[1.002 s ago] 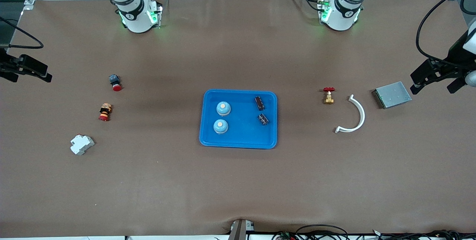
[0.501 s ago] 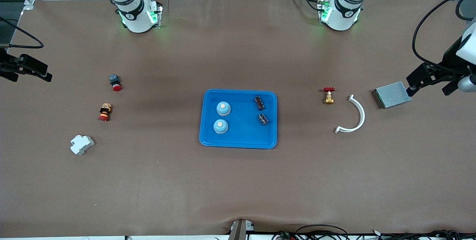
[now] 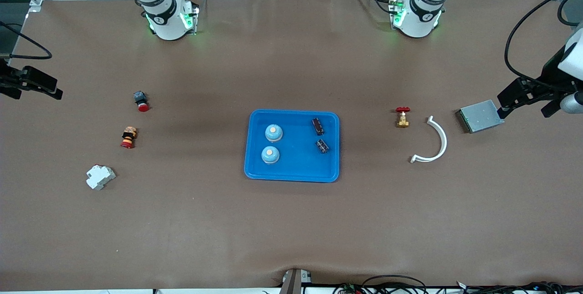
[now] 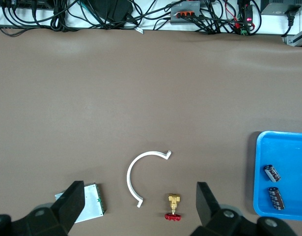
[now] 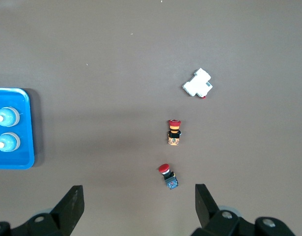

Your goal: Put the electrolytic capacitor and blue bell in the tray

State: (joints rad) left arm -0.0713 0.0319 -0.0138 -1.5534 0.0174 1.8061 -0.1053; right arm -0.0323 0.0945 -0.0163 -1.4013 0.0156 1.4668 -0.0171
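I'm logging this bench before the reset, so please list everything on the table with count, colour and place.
shallow bright-blue plastic tray: 1, blue, table centre.
light-blue dome bells: 2, in the tray, toward the right arm's end.
dark cylindrical electrolytic capacitors: 2, in the tray, toward the left arm's end.
brass valve with red handwheel: 1, toward the left arm's end.
white curved plastic clip: 1, beside the valve.
grey flat metal box: 1, near the left arm's end.
red-capped push buttons: 2, toward the right arm's end.
white plastic breaker: 1, nearest the camera there.
left gripper: open, over the grey box's edge.
right gripper: open, at the table's edge.
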